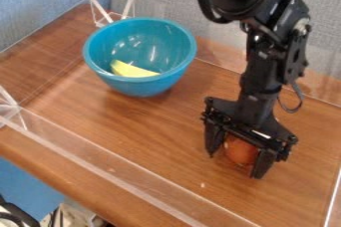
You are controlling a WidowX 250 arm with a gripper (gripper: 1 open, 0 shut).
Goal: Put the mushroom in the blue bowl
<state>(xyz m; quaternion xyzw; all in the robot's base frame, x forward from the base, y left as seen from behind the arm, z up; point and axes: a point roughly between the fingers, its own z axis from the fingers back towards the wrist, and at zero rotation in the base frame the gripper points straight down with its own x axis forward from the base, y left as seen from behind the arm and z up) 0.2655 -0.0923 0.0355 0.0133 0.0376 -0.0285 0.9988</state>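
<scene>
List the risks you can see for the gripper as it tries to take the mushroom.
The gripper straddles the mushroom with fingers open; closing on its rounded cap might let it slip or roll away. The blue bowl has raised walls, so a low carry could bump its rim.

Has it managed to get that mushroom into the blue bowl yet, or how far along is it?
Not yet. The gripper is down at the mushroom, its open fingers on either side of the reddish-brown cap. Still left, it seems: closing on it, lifting, and carrying it to the blue bowl, which holds only a yellow piece.
</scene>
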